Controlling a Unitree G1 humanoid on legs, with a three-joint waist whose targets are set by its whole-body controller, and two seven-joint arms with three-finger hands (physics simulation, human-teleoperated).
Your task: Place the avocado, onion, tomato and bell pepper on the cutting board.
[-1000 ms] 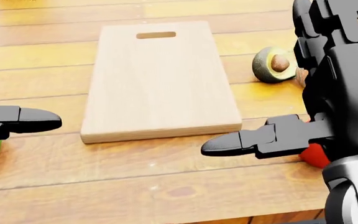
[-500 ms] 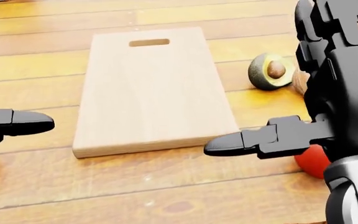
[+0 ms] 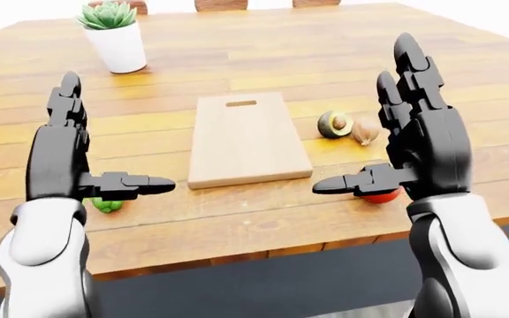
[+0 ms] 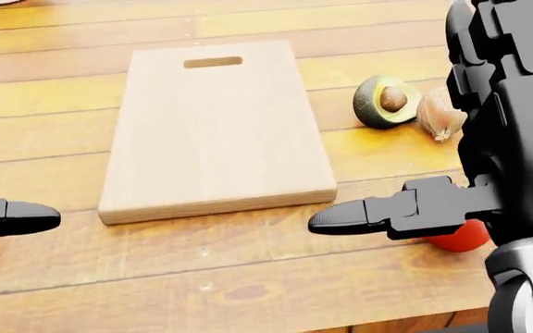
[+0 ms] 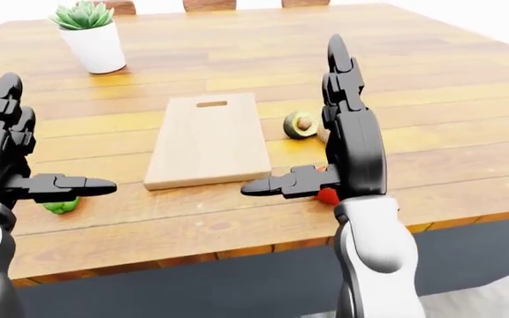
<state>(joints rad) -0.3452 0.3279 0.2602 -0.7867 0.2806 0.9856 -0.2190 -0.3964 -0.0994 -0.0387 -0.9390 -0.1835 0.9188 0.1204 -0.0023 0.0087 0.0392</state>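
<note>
The cutting board (image 3: 247, 140) lies bare in the middle of the wooden surface (image 3: 237, 59), handle slot toward the top of the left-eye view, so none of the four items has been placed on it yet and the whole job looks ahead. The halved avocado (image 4: 383, 101) sits just to the board's right, pit showing, and the onion (image 4: 440, 114) lies beside it, nearly touching. Nearer the bottom of the view, the red tomato (image 4: 459, 236) peeks out from behind the right hand (image 3: 405, 159), close to the board's lower right corner. On the other side, the green bell pepper (image 3: 106, 205) rests well left of the board, partly hidden behind the left hand (image 3: 82, 159). Both hands hang raised above the surface with fingers spread upward and thumbs pointing inward, gripping nothing. A potted succulent (image 3: 113, 36) stands well apart at the upper left.
</note>
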